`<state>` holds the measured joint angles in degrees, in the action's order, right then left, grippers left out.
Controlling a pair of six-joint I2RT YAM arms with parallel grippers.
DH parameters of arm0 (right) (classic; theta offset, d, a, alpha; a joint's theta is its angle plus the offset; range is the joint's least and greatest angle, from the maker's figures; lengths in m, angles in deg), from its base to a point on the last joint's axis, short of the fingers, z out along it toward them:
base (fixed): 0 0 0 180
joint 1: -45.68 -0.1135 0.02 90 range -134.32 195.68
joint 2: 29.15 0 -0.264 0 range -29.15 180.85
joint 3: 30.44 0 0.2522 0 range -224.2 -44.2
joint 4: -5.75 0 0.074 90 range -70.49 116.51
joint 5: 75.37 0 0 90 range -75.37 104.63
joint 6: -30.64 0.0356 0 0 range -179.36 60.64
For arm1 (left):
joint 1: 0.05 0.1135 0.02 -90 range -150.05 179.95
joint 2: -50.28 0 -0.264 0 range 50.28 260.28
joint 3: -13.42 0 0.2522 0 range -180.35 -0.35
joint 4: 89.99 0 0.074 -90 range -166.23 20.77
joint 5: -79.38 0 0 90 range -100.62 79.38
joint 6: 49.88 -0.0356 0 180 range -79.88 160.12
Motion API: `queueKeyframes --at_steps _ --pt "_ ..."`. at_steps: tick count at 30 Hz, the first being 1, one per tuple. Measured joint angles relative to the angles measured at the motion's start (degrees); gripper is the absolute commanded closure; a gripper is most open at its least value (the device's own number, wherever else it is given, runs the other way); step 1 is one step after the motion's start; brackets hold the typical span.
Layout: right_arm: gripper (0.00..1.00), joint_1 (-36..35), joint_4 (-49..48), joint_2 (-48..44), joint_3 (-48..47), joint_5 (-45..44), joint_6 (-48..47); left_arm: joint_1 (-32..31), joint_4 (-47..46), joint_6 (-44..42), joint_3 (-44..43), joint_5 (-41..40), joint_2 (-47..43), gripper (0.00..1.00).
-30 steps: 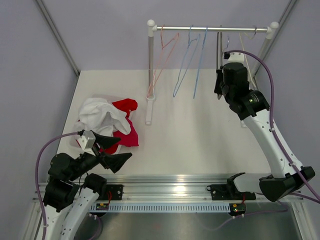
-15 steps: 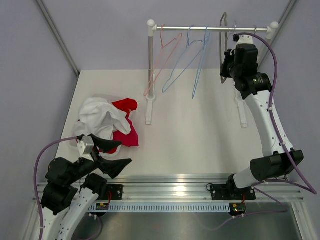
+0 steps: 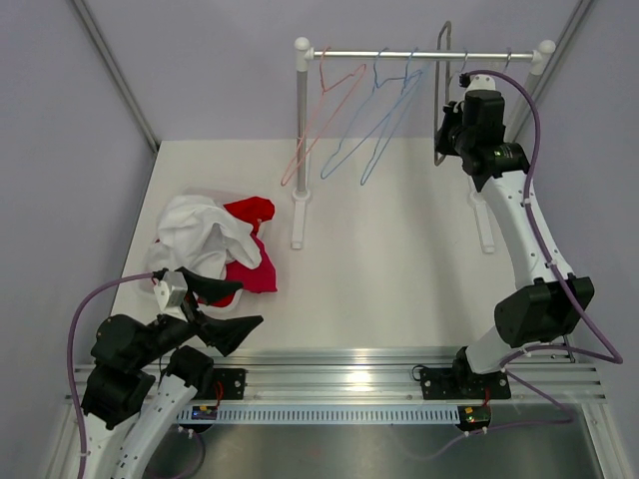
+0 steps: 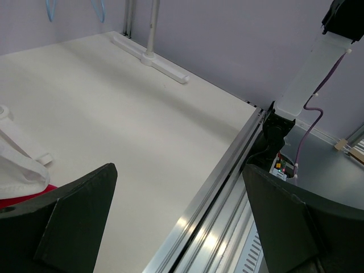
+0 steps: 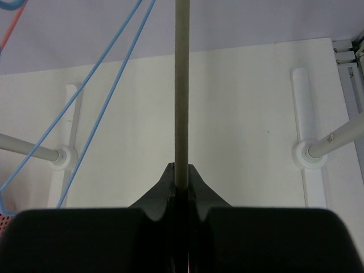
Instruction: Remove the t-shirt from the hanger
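A white t-shirt (image 3: 195,230) and a red garment (image 3: 256,267) lie in a heap at the table's left; their edge shows in the left wrist view (image 4: 14,166). No shirt is on any hanger. My right gripper (image 3: 446,132) is shut on a bare grey-beige hanger (image 3: 443,85), held up at the rail's right end. In the right wrist view the hanger's rod (image 5: 181,85) runs straight up out of the closed gripper (image 5: 181,177). My left gripper (image 3: 234,307) is open and empty just in front of the heap, over the table's front edge (image 4: 179,170).
A clothes rack stands at the back, with its rail (image 3: 419,57), left post (image 3: 301,130) and foot (image 3: 297,215). A pink hanger (image 3: 319,120) and two blue hangers (image 3: 374,125) hang on it, swung leftward. The right post's foot (image 5: 310,153) is below my right gripper.
My right arm has moved the grey hanger across at nearly the same height. The pink and blue hangers have swung left. My left arm drew back slightly, then stayed still.
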<state>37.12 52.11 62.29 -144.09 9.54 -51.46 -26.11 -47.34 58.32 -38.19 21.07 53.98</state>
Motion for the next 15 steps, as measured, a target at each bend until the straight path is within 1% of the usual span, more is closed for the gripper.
queueKeyframes --at_steps 1,2,4,5,7,8,10,13,15 --pt "0.94 0.00 -1.07 -0.50 1.36 0.00 0.13 0.09 -0.02 0.00 0.00 0.00 0.02 0.01" --pt "0.74 0.00 -2.34 -1.11 2.64 0.00 0.28 0.15 0.00 0.00 0.00 0.00 0.04 0.01" --pt "0.48 0.00 -3.06 -2.49 4.55 -0.02 1.22 0.26 -0.04 0.00 0.00 0.00 0.17 0.01" --pt "0.27 0.00 -3.04 -3.30 5.53 -0.07 1.70 0.35 0.00 0.00 0.00 -0.02 0.26 0.01" --pt "0.14 0.00 -2.99 -5.27 7.43 -0.02 2.95 0.52 -0.02 0.00 0.00 -0.07 0.44 0.01" --pt "0.06 0.00 -2.99 -6.58 8.33 0.09 3.67 0.57 -0.02 0.00 0.00 -0.17 0.57 0.01" --pt "0.01 0.00 -2.82 -9.70 9.81 0.55 5.25 0.59 -0.02 0.00 0.00 -0.39 0.70 0.01" --pt "0.01 0.00 -2.99 -16.22 12.61 1.79 7.50 0.57 0.02 0.00 0.00 -1.38 1.01 0.01" --pt "0.01 0.00 -4.42 -25.75 17.51 3.32 9.86 0.57 0.02 0.00 -0.07 -3.21 1.38 0.01"
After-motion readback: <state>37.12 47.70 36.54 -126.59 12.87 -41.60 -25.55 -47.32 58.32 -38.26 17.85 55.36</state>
